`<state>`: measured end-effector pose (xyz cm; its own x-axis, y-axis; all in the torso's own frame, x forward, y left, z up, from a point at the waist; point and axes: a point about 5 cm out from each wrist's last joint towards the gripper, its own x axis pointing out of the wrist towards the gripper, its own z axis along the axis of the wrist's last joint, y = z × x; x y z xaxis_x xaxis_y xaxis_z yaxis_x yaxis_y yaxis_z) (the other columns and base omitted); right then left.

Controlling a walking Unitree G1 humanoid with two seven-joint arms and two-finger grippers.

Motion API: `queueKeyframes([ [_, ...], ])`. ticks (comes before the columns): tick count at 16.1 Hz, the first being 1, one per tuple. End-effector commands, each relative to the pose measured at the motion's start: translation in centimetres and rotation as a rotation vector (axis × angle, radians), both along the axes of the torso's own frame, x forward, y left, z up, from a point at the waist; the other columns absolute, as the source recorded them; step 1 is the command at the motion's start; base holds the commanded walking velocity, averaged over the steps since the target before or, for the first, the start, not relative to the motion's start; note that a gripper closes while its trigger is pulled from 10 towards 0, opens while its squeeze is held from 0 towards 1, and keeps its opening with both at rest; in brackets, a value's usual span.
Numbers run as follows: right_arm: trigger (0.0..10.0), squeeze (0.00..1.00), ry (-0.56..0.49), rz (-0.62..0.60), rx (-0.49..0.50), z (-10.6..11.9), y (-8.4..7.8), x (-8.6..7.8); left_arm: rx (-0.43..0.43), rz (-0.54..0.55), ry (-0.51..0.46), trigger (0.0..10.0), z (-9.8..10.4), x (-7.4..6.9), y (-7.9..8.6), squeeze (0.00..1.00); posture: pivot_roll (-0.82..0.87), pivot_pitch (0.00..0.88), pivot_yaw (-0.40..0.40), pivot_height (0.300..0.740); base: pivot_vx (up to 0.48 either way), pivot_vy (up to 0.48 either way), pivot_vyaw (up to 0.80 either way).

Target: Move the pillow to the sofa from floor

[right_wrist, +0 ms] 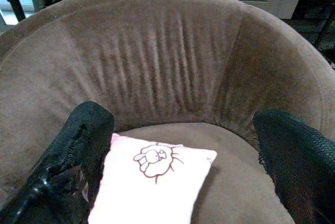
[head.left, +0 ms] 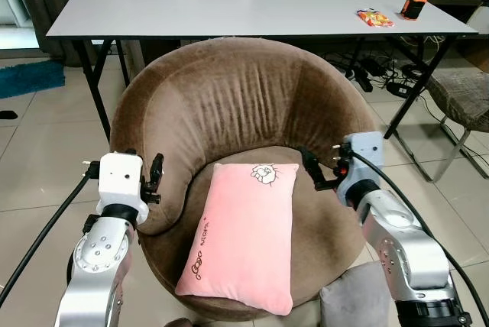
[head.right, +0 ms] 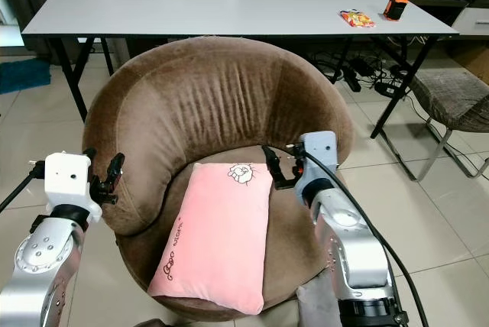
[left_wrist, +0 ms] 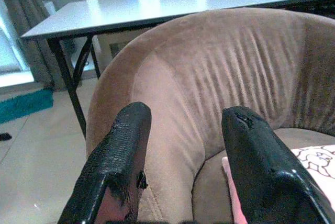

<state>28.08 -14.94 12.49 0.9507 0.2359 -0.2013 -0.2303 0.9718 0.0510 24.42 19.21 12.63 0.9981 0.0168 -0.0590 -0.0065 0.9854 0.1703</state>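
Nearest to you in the left eye view are the two silver arms, raised on either side of the brown sofa (head.left: 229,113), a round tub-shaped seat. Your left gripper (head.left: 155,178) sits just outside the sofa's left armrest, and your right gripper (head.left: 317,173) reaches over the right side of the seat, close to the upper right corner of the pink pillow (head.left: 243,235). That pillow lies flat on the seat cushion, its cartoon print toward the backrest and its lower edge hanging over the front of the seat. Neither gripper touches it. Behind the sofa stands a long grey table (head.left: 229,6) carrying an orange snack packet (head.left: 375,17) and a small orange-and-black object (head.left: 412,6). A grey chair (head.left: 462,98) stands to your right on the tiled floor.

In the right eye view you see the same layout: pillow (head.right: 218,239) on the seat, right gripper (head.right: 276,170) just beside its top corner, left gripper (head.right: 107,178) outside the armrest.

Your left wrist view looks along two black fingers (left_wrist: 120,156) spread well apart with nothing between them; beyond them rises the sofa's back, and a sliver of the pillow (left_wrist: 314,158) shows at the edge.

Your right wrist view shows its fingers (right_wrist: 73,150) spread wide and empty, with the pillow (right_wrist: 152,182) lying on the seat between them.
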Motion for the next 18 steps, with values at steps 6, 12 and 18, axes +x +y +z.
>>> queueKeyframes([
  [6, 10.0, 0.00, 0.018, 0.007, -0.027, -0.5, 0.7, 0.6, 0.049, 0.018, 0.023, 10.0, 0.5, -0.5, 0.6, 0.00, 0.04, 0.000, -0.067, 0.740, -0.178, 0.000, 0.00],
  [12, 10.0, 0.00, 0.038, -0.014, -0.061, -0.6, 0.0, 0.7, 0.020, 0.028, 0.052, 10.0, 0.1, -1.2, 1.0, 0.00, 0.03, 0.000, -0.068, 0.740, 0.000, 0.000, 0.00],
  [18, 10.0, 0.00, 0.027, -0.010, 0.003, -0.8, 0.1, 0.6, 0.021, 0.030, 0.049, 10.0, 0.0, -0.8, 0.8, 0.00, 0.03, 0.000, -0.052, 0.740, 0.000, -0.159, 0.00],
])
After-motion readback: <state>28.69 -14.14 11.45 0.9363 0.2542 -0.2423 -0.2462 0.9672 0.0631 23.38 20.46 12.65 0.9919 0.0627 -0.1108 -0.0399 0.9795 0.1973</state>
